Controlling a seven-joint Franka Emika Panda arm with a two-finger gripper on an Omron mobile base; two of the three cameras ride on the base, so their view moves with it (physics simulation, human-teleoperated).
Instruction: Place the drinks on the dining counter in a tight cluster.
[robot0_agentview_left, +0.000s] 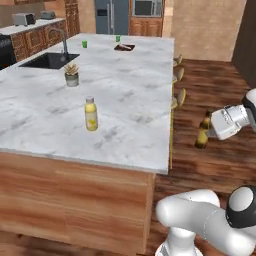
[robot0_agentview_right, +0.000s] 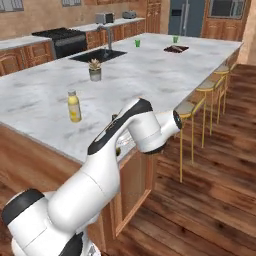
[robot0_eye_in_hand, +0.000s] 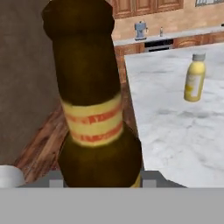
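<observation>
- The gripper (robot0_agentview_left: 206, 131) is clenched on the brown bottle (robot0_agentview_left: 202, 134). It holds the bottle out in the air, past the edge of the counter (robot0_agentview_left: 125, 100) and above the wooden floor (robot0_agentview_left: 220, 160).
- In the hand view the brown bottle (robot0_eye_in_hand: 94, 105) is very close and big, sitting right between the gripper tips. You can see its yellow band with red stripes.
- I think the bottle is held by its fat lower part, with the neck pointing away from the hand, so it does not slip while it is carried.
- The yellow bottle (robot0_agentview_left: 90, 114) stands upright on the counter, near the front edge. It is well apart from the brown bottle.
- I think the yellow bottle is the spot where the drinks should come together. So the brown one has to go over the counter edge and stand just beside it.
- The bottle is higher than the counter top right now, so I think it must stay up or it could bump the edge.
- A small plant pot (robot0_agentview_left: 72, 76) and the black sink (robot0_agentview_left: 47, 60) are farther back, out of the way.
- I cannot find the white bottle with the red cap.
</observation>
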